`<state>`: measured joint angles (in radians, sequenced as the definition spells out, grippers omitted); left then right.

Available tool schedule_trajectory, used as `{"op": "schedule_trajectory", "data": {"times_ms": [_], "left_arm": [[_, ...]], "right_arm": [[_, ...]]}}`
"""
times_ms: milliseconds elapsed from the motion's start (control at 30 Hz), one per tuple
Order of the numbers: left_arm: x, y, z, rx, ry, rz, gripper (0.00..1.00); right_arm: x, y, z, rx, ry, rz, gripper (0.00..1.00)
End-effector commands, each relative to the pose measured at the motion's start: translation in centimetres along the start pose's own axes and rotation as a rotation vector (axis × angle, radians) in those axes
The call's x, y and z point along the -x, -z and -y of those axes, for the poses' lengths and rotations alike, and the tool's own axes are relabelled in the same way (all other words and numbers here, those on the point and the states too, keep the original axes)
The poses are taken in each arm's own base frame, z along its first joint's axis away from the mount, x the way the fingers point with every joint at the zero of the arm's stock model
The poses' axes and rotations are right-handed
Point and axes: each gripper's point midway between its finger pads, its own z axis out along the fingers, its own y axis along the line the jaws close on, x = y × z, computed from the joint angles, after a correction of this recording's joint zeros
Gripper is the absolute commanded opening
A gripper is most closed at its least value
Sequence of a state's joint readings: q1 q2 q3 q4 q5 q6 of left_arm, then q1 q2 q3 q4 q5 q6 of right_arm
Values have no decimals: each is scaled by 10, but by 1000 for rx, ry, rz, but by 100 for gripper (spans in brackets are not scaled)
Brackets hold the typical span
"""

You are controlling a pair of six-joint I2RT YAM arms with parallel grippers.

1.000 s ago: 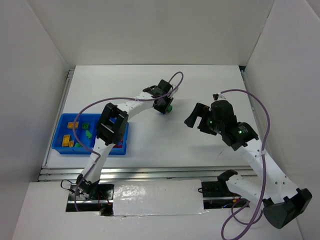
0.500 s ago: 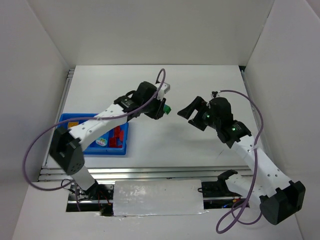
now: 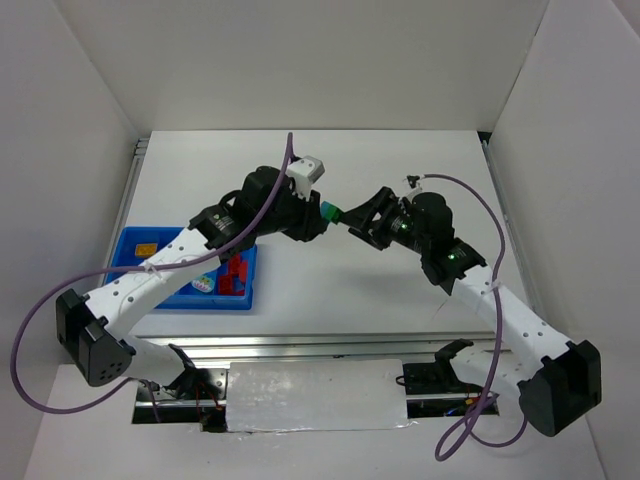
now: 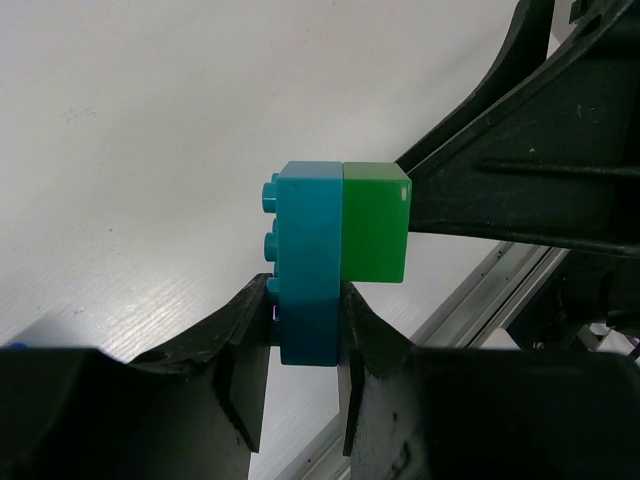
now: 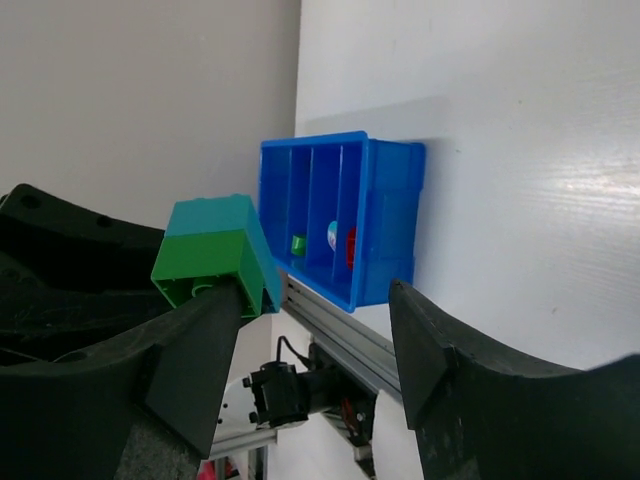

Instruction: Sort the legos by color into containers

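Observation:
A teal lego (image 4: 308, 270) joined face to face with a green lego (image 4: 375, 222) hangs above the table, and my left gripper (image 4: 303, 300) is shut on the teal one. In the top view the pair (image 3: 329, 212) sits between the two grippers at mid-table. My right gripper (image 5: 315, 295) is open; its left finger (image 5: 190, 340) lies against the green lego (image 5: 205, 260), while the other finger stands well apart. The blue tray of containers (image 3: 150, 235) lies at the left, half hidden by my left arm, with red legos (image 3: 235, 275) and a pale rounded piece (image 3: 203, 284) in it.
The tray (image 5: 395, 220) rests by the table's front left edge, next to the aluminium rail (image 3: 300, 345). White walls enclose the table on three sides. Purple cables loop off both arms.
My left arm has swung its elbow down and left, holding the joined legos near mid-table. My right gripper has moved left up to the green lego and its jaws have narrowed.

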<state>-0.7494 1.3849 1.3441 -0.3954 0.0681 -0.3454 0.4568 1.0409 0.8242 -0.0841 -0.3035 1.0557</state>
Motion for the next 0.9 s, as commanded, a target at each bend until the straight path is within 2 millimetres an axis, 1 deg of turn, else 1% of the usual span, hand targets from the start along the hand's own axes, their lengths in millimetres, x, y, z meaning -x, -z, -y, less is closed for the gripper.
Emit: {"op": "schedule_trajectory", "data": {"times_ms": [0, 33, 67, 133, 233, 300, 400, 433, 467, 533, 567, 600, 667, 833, 867], "left_arm": [[-1, 8, 6, 0, 19, -8, 0], [2, 8, 4, 19, 25, -3, 0], [0, 9, 4, 21, 27, -15, 0], [-1, 10, 7, 15, 25, -15, 0], [-1, 9, 2, 47, 33, -12, 0], [-5, 9, 1, 53, 47, -32, 0], [0, 12, 5, 36, 38, -17, 0], [0, 13, 6, 33, 38, -10, 0], [3, 17, 8, 28, 42, 5, 0], [5, 18, 8, 29, 42, 10, 0], [6, 19, 7, 34, 42, 12, 0], [6, 20, 7, 36, 42, 11, 0], [7, 22, 7, 34, 39, 15, 0], [3, 20, 12, 10, 43, 1, 0], [4, 21, 13, 4, 44, 4, 0]], "right_arm": [[-1, 19, -60, 260, 74, 22, 68], [0, 22, -66, 296, 87, 34, 68], [-2, 26, -69, 311, 93, 38, 68], [-2, 27, -70, 324, 104, 42, 68], [-4, 32, -78, 368, 130, 41, 64], [-5, 36, -81, 386, 146, 49, 64], [0, 30, -73, 321, 138, 64, 65], [-1, 26, -66, 280, 125, 49, 65], [-1, 22, -63, 259, 119, 42, 65], [-1, 14, -51, 195, 91, 38, 65], [1, 14, -50, 177, 79, 45, 65], [1, 13, -45, 148, 70, 44, 65], [2, 12, -47, 147, 71, 47, 66], [-9, 5, -52, 166, 77, -6, 66], [-12, 4, -56, 173, 85, -12, 65]]}}
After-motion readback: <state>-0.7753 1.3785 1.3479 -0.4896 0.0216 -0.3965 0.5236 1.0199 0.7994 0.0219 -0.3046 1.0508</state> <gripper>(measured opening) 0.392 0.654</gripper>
